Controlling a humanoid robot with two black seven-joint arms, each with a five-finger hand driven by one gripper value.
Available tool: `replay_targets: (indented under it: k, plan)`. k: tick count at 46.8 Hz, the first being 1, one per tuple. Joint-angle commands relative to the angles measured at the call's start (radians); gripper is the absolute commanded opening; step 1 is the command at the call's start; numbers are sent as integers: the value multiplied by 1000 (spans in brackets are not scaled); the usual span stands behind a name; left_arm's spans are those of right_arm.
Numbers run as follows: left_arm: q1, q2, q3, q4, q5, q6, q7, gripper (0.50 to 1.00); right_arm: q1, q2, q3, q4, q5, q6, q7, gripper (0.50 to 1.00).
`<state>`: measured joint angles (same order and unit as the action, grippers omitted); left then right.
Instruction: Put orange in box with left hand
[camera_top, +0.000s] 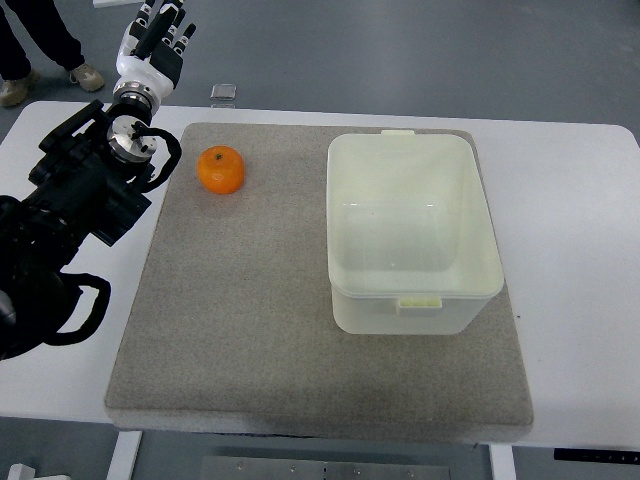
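1. We note the orange (221, 169) resting on the grey mat (250, 330), below and to the right of the left hand (157, 35), well apart from it and untouched.
2. We see the left hand at the top left, past the far table edge, fingers extended and relaxed, holding nothing.
3. The black left arm (70, 215) runs in from the left edge, just left of the orange.
4. The white box (412, 232) sits open on the mat, far right of the hand; nothing visible inside.
5. The mat lies on a white table (580, 250).
6. A person's shoes (50, 80) show left of the hand, on the floor.
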<state>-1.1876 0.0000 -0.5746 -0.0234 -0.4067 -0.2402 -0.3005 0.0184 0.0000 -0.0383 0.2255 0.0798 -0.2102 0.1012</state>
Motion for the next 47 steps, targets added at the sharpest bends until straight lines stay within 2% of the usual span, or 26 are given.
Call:
replay_targets:
  k: [1, 47]
  plan:
    - [2, 0, 1, -1, 0, 1, 0, 988, 0, 0, 0, 0, 0, 0, 0, 944]
    - [5, 0, 10, -1, -4, 4, 1, 988, 0, 0, 0, 0, 0, 0, 0, 944]
